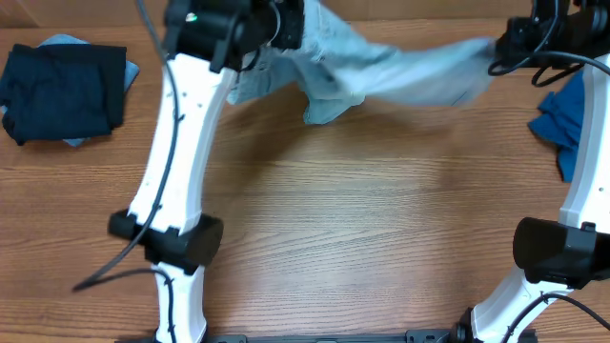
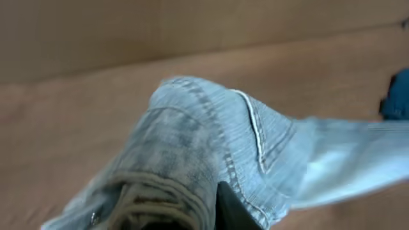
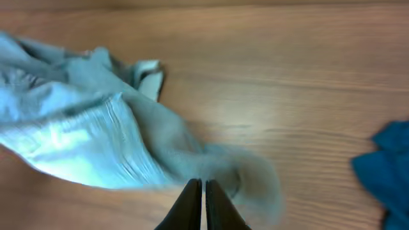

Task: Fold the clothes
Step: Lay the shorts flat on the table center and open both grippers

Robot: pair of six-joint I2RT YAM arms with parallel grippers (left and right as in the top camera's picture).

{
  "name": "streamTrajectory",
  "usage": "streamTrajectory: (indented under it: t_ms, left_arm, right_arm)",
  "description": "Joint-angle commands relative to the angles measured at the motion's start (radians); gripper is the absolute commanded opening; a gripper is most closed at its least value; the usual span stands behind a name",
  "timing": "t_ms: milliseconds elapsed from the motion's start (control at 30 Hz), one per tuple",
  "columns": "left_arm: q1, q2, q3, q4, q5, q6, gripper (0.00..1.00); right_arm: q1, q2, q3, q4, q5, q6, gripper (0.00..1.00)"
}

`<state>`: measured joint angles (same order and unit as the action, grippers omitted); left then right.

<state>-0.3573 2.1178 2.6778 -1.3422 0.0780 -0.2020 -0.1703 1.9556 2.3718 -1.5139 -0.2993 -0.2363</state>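
Observation:
The pale denim shorts (image 1: pixel 381 71) hang stretched between my two grippers above the far side of the table. My left gripper (image 1: pixel 286 24) is shut on one end. In the left wrist view the waistband and seams (image 2: pixel 192 140) bunch over the jaws, and only one dark finger (image 2: pixel 227 207) shows. My right gripper (image 1: pixel 500 43) is shut on the other end. In the right wrist view its fingertips (image 3: pixel 202 188) are pressed together on a blurred edge of the shorts (image 3: pixel 96 134). A dark navy garment (image 1: pixel 62 90) lies folded at the far left. A royal-blue garment (image 1: pixel 567 119) lies crumpled at the right and shows in the right wrist view (image 3: pixel 386 169).
A bit of pale blue cloth (image 1: pixel 71 43) sticks out from under the navy garment. The wooden table (image 1: pixel 362 219) runs to the front between the two white arms. A wall stands behind the table in the left wrist view (image 2: pixel 128 32).

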Motion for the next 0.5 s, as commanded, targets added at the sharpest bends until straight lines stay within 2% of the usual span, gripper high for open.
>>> streamTrajectory:
  t_ms: [0,167,233,367,400,467]
  left_arm:
    - [0.011,-0.141,0.029,-0.103,-0.037,0.023,0.19]
    - [0.011,-0.182,0.029,-0.267,-0.036,0.023,0.25]
    - [0.011,-0.189,0.029,-0.326,-0.025,0.021,0.32]
    - [0.01,-0.19,0.025,-0.347,0.076,0.02,0.29]
    - [0.01,-0.19,0.025,-0.347,0.089,0.019,0.29]
    - [0.01,-0.19,0.025,-0.347,0.101,0.019,0.31]
  right_arm:
    - [-0.008,-0.044,0.011,-0.064,-0.079,-0.022,0.08]
    - [-0.007,-0.044,0.011,-0.137,-0.092,-0.022,0.11]
    - [-0.007,-0.044,0.011,-0.15,-0.105,-0.022,0.11]
    - [-0.006,-0.044,0.011,-0.17,-0.134,-0.022,0.22]
    - [-0.003,-0.044,0.011,-0.179,-0.146,-0.022,0.3]
    - [0.005,-0.044,0.01,-0.18,-0.164,-0.02,0.4]
